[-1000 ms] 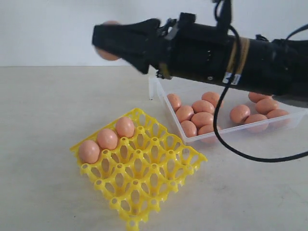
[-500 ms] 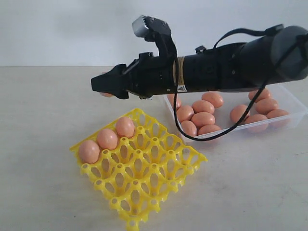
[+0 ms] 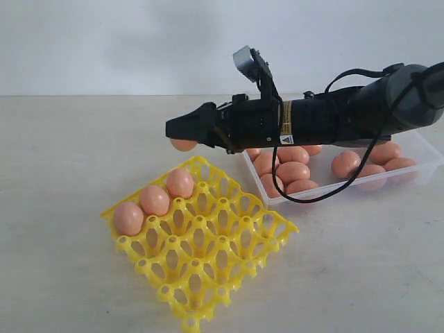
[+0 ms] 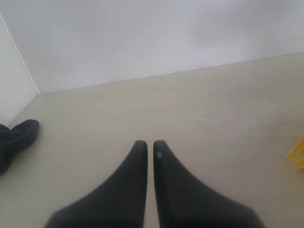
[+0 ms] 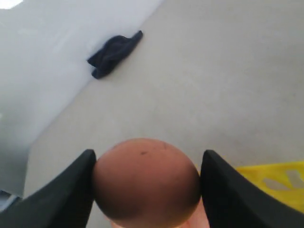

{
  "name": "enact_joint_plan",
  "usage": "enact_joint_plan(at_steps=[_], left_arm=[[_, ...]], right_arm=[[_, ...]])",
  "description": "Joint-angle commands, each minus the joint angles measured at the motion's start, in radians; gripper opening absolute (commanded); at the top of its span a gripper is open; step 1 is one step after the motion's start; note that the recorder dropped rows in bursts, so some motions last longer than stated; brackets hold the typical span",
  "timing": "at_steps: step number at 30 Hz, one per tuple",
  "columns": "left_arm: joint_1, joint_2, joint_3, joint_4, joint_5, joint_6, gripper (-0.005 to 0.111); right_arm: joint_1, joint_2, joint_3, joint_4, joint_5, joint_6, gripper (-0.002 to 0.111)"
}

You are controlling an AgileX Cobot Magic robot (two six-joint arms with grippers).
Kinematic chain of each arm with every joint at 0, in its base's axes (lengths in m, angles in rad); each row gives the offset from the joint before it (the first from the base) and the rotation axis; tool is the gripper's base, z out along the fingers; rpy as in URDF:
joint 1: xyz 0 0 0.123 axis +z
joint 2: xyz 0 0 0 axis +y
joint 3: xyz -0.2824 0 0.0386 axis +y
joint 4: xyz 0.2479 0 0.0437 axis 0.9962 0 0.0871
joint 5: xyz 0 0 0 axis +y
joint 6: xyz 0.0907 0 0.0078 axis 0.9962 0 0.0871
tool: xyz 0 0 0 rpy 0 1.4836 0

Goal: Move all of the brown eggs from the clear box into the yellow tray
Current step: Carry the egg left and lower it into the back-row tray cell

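Nearest the bench's point(image 3: 62, 146) front edge, the yellow tray point(image 3: 208, 244) is lying flat, turned so that one corner is pointing forward. Three brown eggs point(image 3: 154, 200) are sitting side by side in the cups along its far-left edge, and the other cups are standing open.

Just past the tray's far corner, the right gripper point(image 3: 177, 130) is hanging in the air above the bench, reaching in from the right. It is grasping one brown egg point(image 3: 184, 144), which is peeking out under the black fingertips. The right wrist view is showing that egg point(image 5: 147, 185) wedged between the two fingers point(image 5: 71, 190), with a piece of the tray point(image 5: 280, 183) showing to the right of it. Whether the egg is hanging directly over a cup cannot be told.

Behind the tray, toward the bench's right side, the clear box point(image 3: 429, 161) is resting flat with the remaining brown eggs point(image 3: 293, 171) lying loose inside. The right arm point(image 3: 333, 119) is stretching across in front of the box, hiding its far rim and some eggs, and a black cable point(image 3: 326, 193) is drooping over its near wall.

The left gripper point(image 4: 149, 145) is hovering over bare bench, clenched with only a thin slit between its fingers and nothing in it. A corner of the tray point(image 4: 298, 156) is just showing in its view.

Farthest off, a dark crumpled object point(image 5: 114, 52) is lying where the bench is meeting the wall point(image 3: 104, 41).
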Motion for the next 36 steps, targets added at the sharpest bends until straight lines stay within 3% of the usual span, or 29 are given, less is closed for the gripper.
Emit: enact_joint_plan(at_steps=[1,10,36], left_arm=[[-0.005,-0.003,0.003,-0.002,-0.008,-0.003,0.004],[-0.005,-0.003,0.003,-0.002,-0.008,-0.003,0.004],[-0.005,-0.003,0.003,-0.002,-0.008,-0.003,0.004]], right_arm=[[-0.003,0.002,-0.017,-0.106,0.039,-0.039,0.0],[-0.003,0.006,-0.017,-0.13,0.229,-0.097,0.0],[-0.003,0.117,-0.06,-0.109,0.187,-0.128,0.001]])
